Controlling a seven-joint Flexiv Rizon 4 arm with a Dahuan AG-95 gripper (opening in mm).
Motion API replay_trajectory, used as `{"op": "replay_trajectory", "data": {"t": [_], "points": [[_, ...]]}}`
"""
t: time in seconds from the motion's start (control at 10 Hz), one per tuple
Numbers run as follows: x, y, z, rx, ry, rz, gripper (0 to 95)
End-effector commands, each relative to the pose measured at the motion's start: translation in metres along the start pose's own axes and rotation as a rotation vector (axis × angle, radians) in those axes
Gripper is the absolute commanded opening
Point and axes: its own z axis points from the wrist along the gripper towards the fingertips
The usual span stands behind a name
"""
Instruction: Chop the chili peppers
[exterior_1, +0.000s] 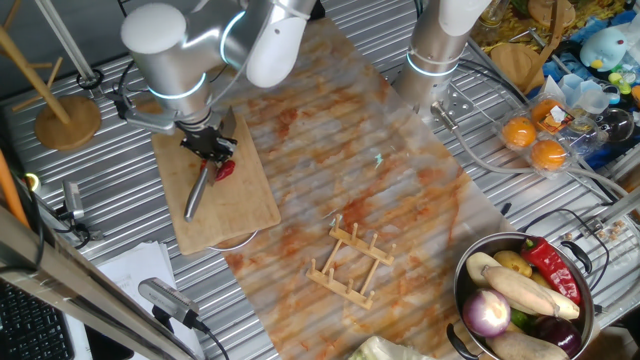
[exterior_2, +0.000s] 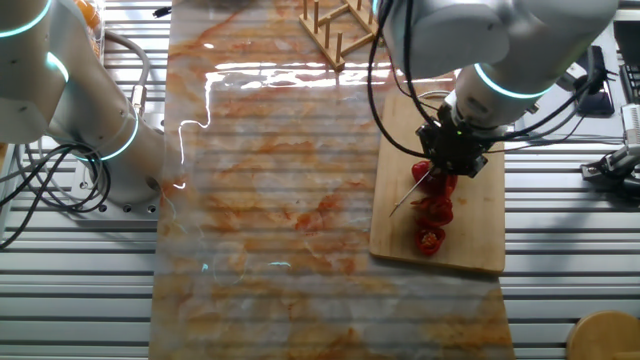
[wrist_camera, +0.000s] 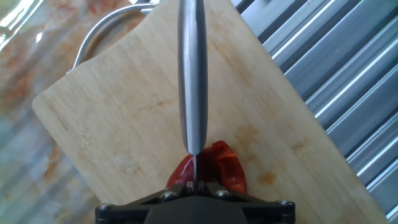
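Observation:
Several glossy red chunks of the chili peppers (exterior_2: 432, 212) lie in a row on the wooden cutting board (exterior_2: 482, 235). My gripper (exterior_2: 452, 165) hangs right over them, shut on a steel knife (exterior_1: 197, 194) that slants down onto the board (exterior_1: 245, 205). In the hand view the knife (wrist_camera: 194, 74) runs straight away from the gripper (wrist_camera: 196, 186), its edge resting on one red chili piece (wrist_camera: 217, 163) close under the fingers. From one fixed view only a single red piece (exterior_1: 226, 169) shows beside the gripper (exterior_1: 212, 155); the others are hidden by the hand.
A wooden rack (exterior_1: 350, 262) lies on the stained mat. A metal bowl (exterior_1: 470, 330) of mixed vegetables sits at the front right. A second arm's base (exterior_1: 438, 55) stands at the back, with oranges (exterior_1: 535, 135) beyond it. A wooden stand (exterior_1: 65, 120) is at the left.

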Motion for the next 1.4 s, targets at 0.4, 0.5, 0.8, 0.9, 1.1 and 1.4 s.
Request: {"op": "replay_trajectory", "data": {"t": [0.4, 0.5, 0.8, 0.9, 1.1, 1.4], "points": [[-0.0047, -0.0029, 0.0201, 0.002, -0.007, 0.035, 0.0], [-0.0047, -0.0029, 0.0201, 0.005, -0.005, 0.046, 0.0], [-0.0047, -0.0029, 0.0201, 0.027, -0.048, 0.055, 0.0], [-0.0047, -0.0029, 0.0201, 0.014, -0.065, 0.059, 0.0], [-0.0047, -0.0029, 0.0201, 0.022, -0.068, 0.055, 0.0], [-0.0045, -0.0035, 0.0208, 0.029, -0.067, 0.050, 0.0]]}}
